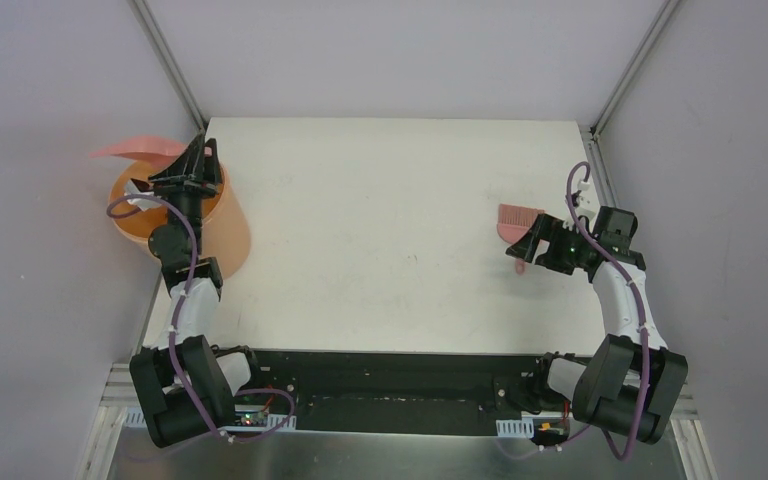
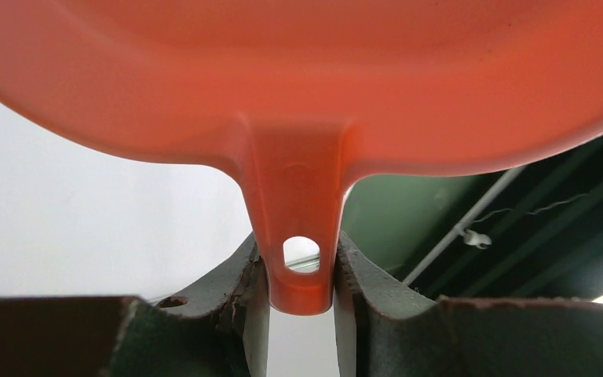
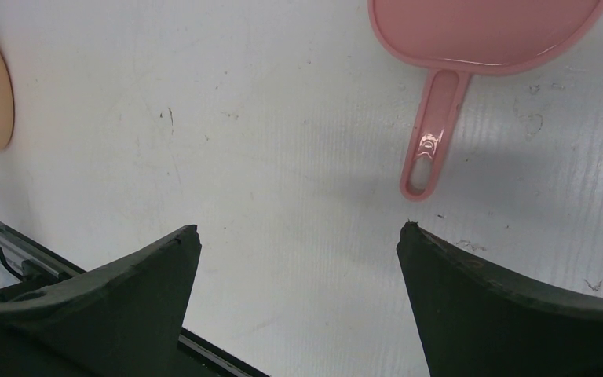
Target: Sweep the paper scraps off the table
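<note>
The table (image 1: pixel 380 200) is showing no scraps — the left gripper (image 2: pixel 298 242) is pinching the dustpan (image 2: pixel 298 118) over the bucket (image 1: pixel 132 222), the right gripper (image 3: pixel 298 226) hanging spread.

left claw (image 1: pixel 172 166) at orange bucket (image 1: pixel 228 232) with pink dustpan (image 1: pixel 138 150) | right claw (image 1: pixel 525 244) beside pink brush (image 1: pixel 516 217)

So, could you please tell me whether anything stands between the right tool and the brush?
Nothing visible does: only table shows between the open right tool and the brush ahead.

top view high, wide; wrist views close; right shares table (image 3: pixel 283 157)
</note>
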Robot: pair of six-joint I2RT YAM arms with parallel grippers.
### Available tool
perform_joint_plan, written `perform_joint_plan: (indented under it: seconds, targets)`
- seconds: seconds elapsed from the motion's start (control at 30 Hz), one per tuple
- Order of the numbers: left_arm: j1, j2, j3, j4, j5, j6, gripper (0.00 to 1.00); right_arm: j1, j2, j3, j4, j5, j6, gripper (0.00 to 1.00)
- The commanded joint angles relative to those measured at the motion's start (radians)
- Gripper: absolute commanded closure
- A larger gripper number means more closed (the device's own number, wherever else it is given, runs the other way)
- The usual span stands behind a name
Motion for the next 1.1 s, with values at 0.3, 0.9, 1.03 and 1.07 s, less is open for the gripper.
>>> perform_joint_plan:
  seconds: [0.3, 0.9, 1.03, 1.07]
  targets:
    - [-0.037, 0.027, -0.036, 0.256, -0.133, -0.225, 1.0, -0.015, -0.013, -0.002, 0.04, -0.033, -0.021, 0.0]
    - [-0.052, 0.073, 0.013, 0.337, -0.144, -0.228, 1.0, -0.02, -0.026, -0.001, 0.036, -0.05, -0.021, 0.0]
    - [-0.051, 0.059, -0.041, 0.301, -0.125, -0.211, 1.0, -0.02, -0.03, -0.003, 0.036, -0.054, -0.022, 0.0]
    - [-0.052, 0.054, -0.037, 0.292, -0.109, -0.197, 1.0, -0.02, -0.029, -0.002, 0.036, -0.056, -0.022, 0.0]
